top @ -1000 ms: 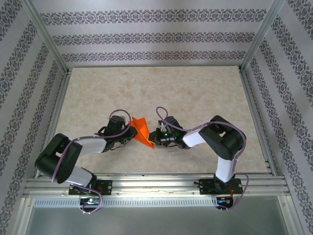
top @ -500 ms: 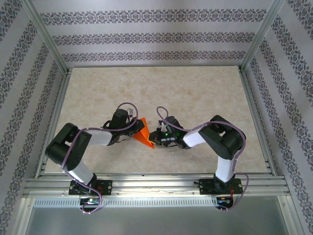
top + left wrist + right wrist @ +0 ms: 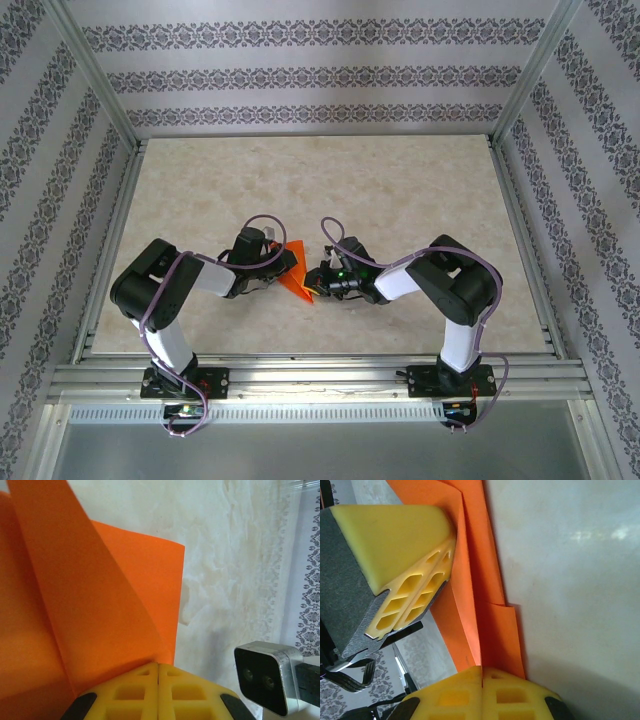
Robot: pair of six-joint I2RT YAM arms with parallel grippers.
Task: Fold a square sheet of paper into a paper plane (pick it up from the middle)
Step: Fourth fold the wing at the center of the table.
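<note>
- Two grippers meet at the orange sheet of paper [image 3: 297, 277]. It lies a little toward 6 o'clock from the middle of the table [image 3: 400, 200] and is already folded in layers.
- The left gripper [image 3: 281, 263] is at 9 o'clock of the sheet. In the last second its arm has swung inward and its jaws have gone from slightly apart to closed. The left wrist view shows them pressing on a folded flap.
- I judge that this flap can now be pressed down into a crease.
- The right gripper [image 3: 318, 283], at 4 o'clock of the sheet, has not moved. Its jaws are closed on the folded edge.
- No container is on the table, so the sheet is held only by the grippers.
</note>
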